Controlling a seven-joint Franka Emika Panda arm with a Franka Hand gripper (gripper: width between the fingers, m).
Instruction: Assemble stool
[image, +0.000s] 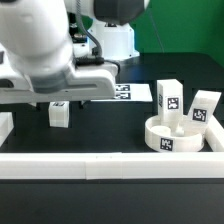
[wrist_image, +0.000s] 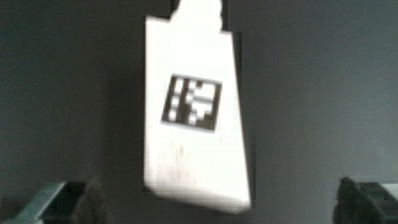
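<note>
Two leg blocks (image: 168, 98) stand in the round seat (image: 152, 133) on the bench (image: 100, 135); the claw (wrist_image: 201, 203), spread wide, hovers over a third leg (wrist_image: 192, 110)

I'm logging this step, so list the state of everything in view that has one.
leg block under the arm: lying on the table, ungrasped.
jaws: open, one either side of that block, not touching it.
seat: flat on the table.
upright leg block: standing at the seat.
tilted leg block: leaning at the seat; fitted or loose, cannot tell.
</note>
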